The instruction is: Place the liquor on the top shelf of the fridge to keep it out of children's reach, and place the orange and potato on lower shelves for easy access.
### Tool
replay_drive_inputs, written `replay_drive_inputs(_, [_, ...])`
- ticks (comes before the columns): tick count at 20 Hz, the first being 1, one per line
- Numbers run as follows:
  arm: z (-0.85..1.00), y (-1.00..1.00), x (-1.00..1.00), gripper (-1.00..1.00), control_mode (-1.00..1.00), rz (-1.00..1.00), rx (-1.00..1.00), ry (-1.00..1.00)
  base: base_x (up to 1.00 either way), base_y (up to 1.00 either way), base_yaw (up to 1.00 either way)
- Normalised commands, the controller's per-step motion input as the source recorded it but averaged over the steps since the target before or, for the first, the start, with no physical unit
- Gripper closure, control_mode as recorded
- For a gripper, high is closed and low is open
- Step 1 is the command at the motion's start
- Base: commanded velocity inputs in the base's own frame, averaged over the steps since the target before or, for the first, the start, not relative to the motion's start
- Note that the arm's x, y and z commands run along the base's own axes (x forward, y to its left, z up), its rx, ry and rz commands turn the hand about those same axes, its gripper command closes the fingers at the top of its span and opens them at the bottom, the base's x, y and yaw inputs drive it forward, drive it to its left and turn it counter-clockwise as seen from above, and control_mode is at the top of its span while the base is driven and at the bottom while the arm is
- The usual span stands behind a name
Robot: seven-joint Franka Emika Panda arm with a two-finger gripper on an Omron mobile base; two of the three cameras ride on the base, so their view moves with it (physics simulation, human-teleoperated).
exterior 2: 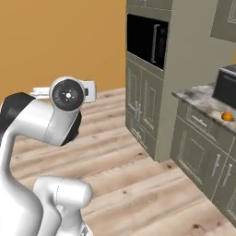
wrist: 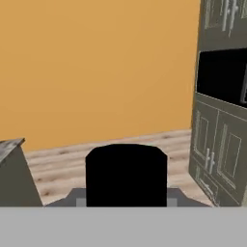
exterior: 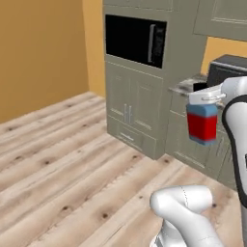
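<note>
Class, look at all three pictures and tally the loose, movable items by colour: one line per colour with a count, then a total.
Red and light blue with a black cap: 1, the liquor bottle, held up in the gripper
Bright orange: 1, the orange on the countertop
Total: 2

Liquor (wrist: pixel 126 173) cap (black) before orange wall (wrist: pixel 96 67).
</note>
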Motion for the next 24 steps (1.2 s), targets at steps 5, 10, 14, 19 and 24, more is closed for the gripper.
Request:
replay_drive_inputs(5, [0.00,0.00,0.00,1.00,1.00,0.00,0.00,0.00,-0.02,-0.06,-0.84])
replay_drive_inputs(10, [0.00,0.00,0.00,1.00,1.00,0.00,0.00,0.00,0.00,0.00,-0.94])
replay_drive_inputs(14, [0.00,0.00,0.00,1.00,1.00,0.00,0.00,0.00,0.00,0.00,-0.94])
replay_drive_inputs(19, [0.00,0.00,0.00,1.00,1.00,0.00,0.00,0.00,0.00,-0.01,-0.86])
replay_drive_inputs(24, [0.00,0.00,0.00,1.00,1.00,0.00,0.00,0.00,0.03,-0.26,-0.78])
